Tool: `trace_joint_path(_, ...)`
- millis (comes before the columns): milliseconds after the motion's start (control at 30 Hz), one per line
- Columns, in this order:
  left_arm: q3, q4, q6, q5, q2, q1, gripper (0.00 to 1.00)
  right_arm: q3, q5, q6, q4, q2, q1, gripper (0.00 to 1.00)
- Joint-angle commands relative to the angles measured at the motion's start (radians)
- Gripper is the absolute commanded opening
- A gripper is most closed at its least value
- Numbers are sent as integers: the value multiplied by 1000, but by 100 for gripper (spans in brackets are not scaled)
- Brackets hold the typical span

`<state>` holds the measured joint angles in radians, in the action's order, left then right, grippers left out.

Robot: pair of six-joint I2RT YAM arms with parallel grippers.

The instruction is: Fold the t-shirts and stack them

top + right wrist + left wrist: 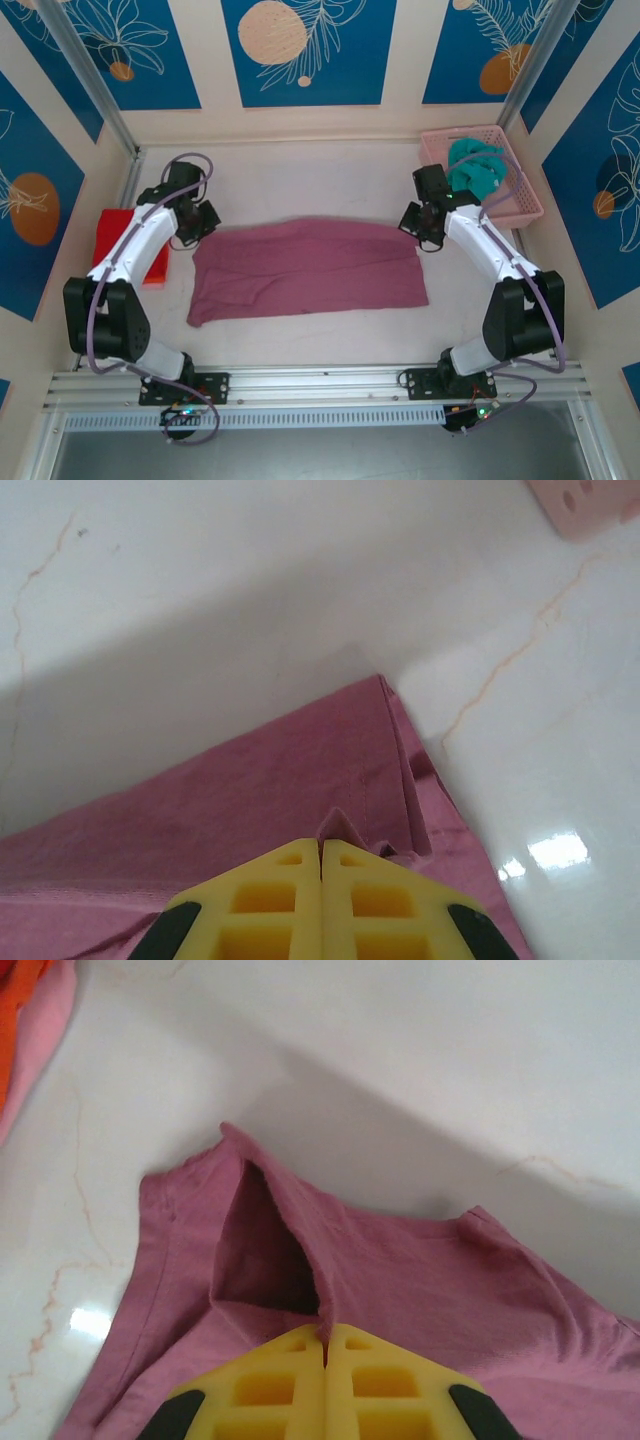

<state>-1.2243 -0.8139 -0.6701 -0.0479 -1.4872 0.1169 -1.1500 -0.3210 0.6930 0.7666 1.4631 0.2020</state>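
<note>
**Both grippers pinching the mauve tee, teal one sits in the basket**

Far left on the table [300,175] is the red tee [128,243], folded into a neat block against the left wall, on top of a pink cloth. Its corner also pokes into the top left of the left wrist view [14,1010].

Next is the left gripper [197,224], sitting at the mauve tee's back left corner. In the wrist view [325,1332] the yellow fingers [265,1390] are squeezed fully together, with a ridge of the cloth running right up into the tips, so it's nipping a fold of fabric there.

The mauve tee [308,270] lies mid table as a wide flat strip, a bit wrinkled, and its front left corner sags toward the near edge.

The right gripper [421,226] is at the tee's back right corner. Same deal in its wrist view [322,845]: fingers [375,905] clamped tight, with a small peak of mauve cloth [250,810] sticking up just past the tips.

Back right corner holds the pink lattice basket [524,190], its corner visible in the right wrist view too [590,505]. The only thing inside is the teal tee [477,168], crumpled in a heap and humping above the rim.
</note>
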Motion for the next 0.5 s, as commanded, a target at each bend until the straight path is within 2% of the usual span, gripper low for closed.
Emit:
trace_joint_path(0,36,-64,20,-41,72,15,0,42,12,31,17,-54,6,0)
trace_joint_path(467,160,-168,-19,-43,231,46,0,115,9,30,41,-100,4,0)
